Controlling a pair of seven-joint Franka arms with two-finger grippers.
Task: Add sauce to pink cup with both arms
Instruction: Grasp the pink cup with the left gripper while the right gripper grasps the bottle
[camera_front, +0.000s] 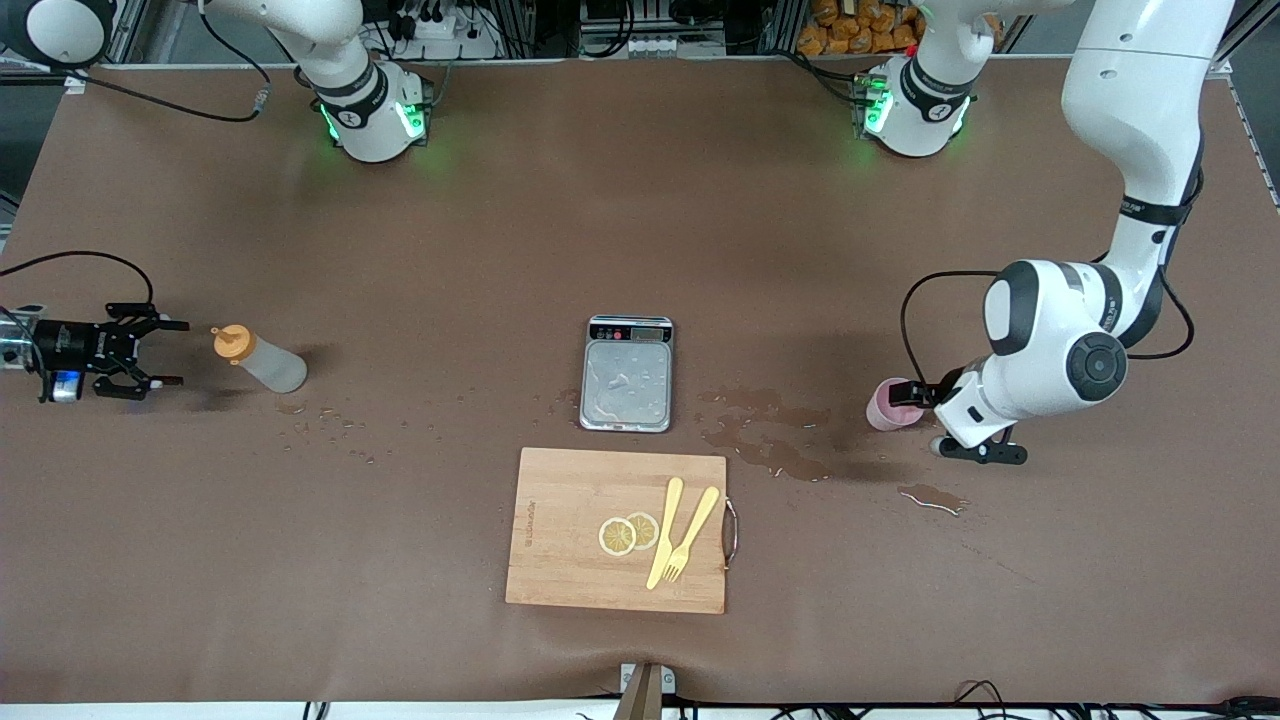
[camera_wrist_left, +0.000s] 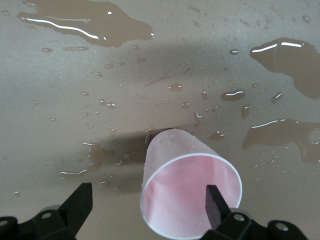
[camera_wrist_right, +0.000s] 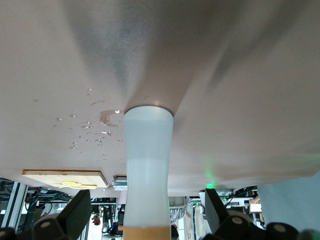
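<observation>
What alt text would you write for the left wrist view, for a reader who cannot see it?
A small pale-pink plastic cup stands on a wet brown table between the open black fingers of the left gripper, one finger inside the rim, not yet gripped. Brown puddles and small droplets lie around it.

Two glossy white jointed arms; dark grey joint discs and black bands at the segment seams. Left arm (camera_front: 1140, 150): bulky rounded elbow housing, black cable looped off the wrist. Right arm (camera_front: 340, 60): base ringed with green lights, as is the left's. Left gripper (camera_front: 925, 395) and right gripper (camera_front: 160, 352): black, angular fingers, small screws.
</observation>
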